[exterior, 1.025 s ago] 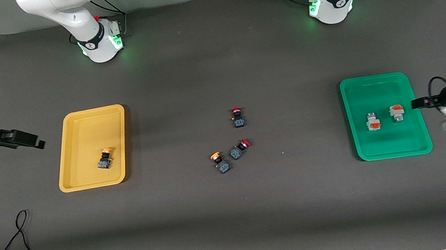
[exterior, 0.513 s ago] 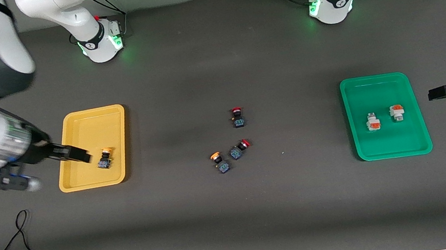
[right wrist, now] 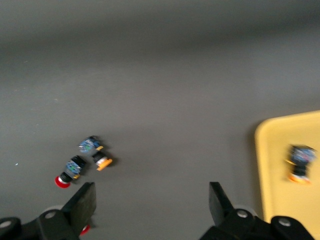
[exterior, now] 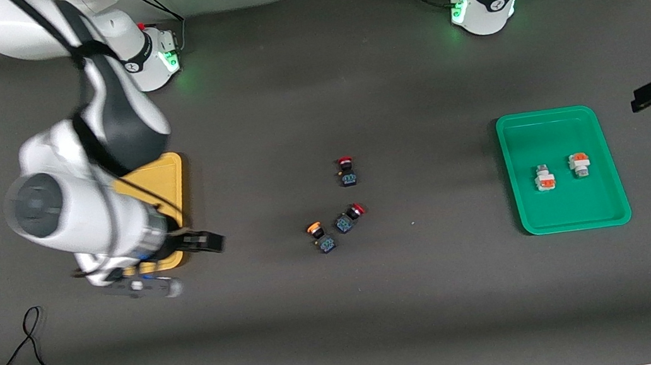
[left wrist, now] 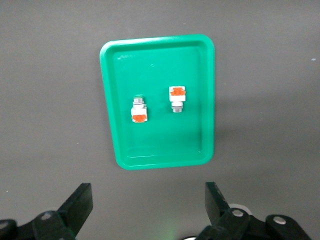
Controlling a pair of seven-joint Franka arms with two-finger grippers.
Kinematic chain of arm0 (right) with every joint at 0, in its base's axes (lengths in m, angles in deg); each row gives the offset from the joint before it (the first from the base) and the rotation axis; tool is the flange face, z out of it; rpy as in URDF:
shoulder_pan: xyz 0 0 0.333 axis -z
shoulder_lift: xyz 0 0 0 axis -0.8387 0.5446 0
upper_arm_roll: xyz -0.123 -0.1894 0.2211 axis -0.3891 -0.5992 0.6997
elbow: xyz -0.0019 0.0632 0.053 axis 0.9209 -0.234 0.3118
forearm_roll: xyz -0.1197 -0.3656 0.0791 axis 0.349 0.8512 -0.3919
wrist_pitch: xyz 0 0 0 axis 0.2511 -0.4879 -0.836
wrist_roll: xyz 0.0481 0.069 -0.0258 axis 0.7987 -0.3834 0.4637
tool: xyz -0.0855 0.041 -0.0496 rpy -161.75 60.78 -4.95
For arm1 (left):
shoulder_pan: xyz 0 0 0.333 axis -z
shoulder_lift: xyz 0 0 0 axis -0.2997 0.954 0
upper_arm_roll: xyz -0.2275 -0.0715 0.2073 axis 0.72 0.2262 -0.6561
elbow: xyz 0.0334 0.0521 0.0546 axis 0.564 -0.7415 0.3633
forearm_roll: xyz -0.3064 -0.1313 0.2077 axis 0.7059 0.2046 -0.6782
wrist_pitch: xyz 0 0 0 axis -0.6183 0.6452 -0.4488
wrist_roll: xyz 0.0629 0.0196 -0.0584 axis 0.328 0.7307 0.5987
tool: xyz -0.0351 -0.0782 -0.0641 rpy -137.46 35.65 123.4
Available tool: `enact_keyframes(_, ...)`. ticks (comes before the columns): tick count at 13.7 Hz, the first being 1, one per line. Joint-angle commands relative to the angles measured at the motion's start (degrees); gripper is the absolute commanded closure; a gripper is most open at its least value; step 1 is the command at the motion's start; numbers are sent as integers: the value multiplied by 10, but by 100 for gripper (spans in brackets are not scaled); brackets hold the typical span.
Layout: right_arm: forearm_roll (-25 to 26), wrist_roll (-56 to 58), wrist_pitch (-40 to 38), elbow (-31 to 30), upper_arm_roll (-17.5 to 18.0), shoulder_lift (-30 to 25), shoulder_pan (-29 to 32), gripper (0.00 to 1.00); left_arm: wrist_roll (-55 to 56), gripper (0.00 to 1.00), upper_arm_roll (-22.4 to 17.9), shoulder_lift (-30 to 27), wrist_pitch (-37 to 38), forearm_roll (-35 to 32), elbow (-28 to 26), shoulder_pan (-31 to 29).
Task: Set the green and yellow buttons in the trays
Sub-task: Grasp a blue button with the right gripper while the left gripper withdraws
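Nearby, two red-capped switches [exterior: 347, 171] lie to the right of the loose yellow button [exterior: 320, 236] mid-counter [exterior: 345, 320]. Right hand [exterior: 210, 242], fingers apart and empty, hovers beside the yellow tray [exterior: 175, 178]. Left hand [exterior: 648, 96], also spread, waits off the green tray [exterior: 547, 126] holding two white buttons [exterior: 544, 178].

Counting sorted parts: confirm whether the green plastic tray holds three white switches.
No: the green plastic tray holds only two white blocky switches.

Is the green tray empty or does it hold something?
Not empty. The green tray holds two white-bodied buttons with orange parts, lying apart from each other.
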Motion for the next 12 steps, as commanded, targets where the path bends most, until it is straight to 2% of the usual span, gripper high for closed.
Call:
enact_keyframes(1, 12, 6, 57, 44, -5, 73, -50, 0, 27, 0, -9, -42, 14, 12, -11, 30)
enact_keyframes(2, 14, 36, 78, 44, -5, 90, -65, 0, 29, 0, -13, -53, 23, 13, -11, 47)
enact_keyframes(4, 12, 80, 125, 40, -5, 111, -78, 0, 69, 0, -54, -66, 28, 19, -11, 107)
enact_keyframes(7, 14, 82, 171, 38, -5, 144, -102, 0, 99, 0, -87, -77, 30, 21, -11, 165)
enact_keyframes(12, 30, 74, 252, 33, -5, 209, -148, 0, 107, 0, -91, -72, 19, 19, -9, 177)
